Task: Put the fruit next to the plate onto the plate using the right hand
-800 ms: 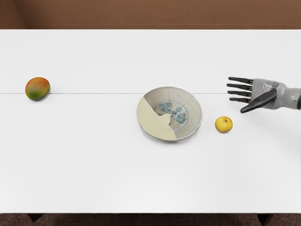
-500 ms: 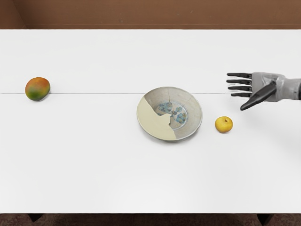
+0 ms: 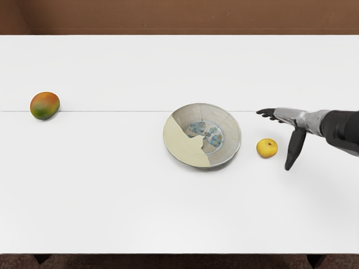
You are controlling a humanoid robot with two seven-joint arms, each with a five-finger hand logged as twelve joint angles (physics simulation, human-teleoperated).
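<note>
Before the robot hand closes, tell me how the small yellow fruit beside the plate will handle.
The yellow fruit looks round, so a sideways nudge would probably roll it across the flat table. Its smooth-looking skin may slip in a loose grip. It is small beside the plate, so likely light; the open right robot hand should manage it.
</note>
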